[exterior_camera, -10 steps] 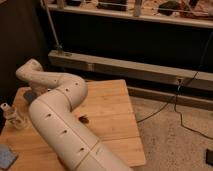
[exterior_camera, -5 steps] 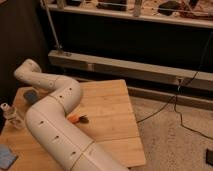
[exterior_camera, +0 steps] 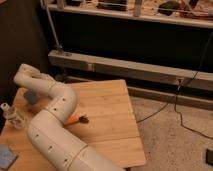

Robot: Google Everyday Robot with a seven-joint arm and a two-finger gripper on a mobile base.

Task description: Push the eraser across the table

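Surface: light-wood table (exterior_camera: 107,107) before a dark wall with a metal rail.
Eraser: dark block (exterior_camera: 31,96) near the far left edge, beside my arm (exterior_camera: 55,107).
My gripper: far end of my arm, about (exterior_camera: 22,75), just above the eraser; I cannot tell its state.
Bottle: clear bottle (exterior_camera: 11,116), left edge.
Risk: my elbow could sweep the orange-and-black object (exterior_camera: 77,119) or topple the bottle.
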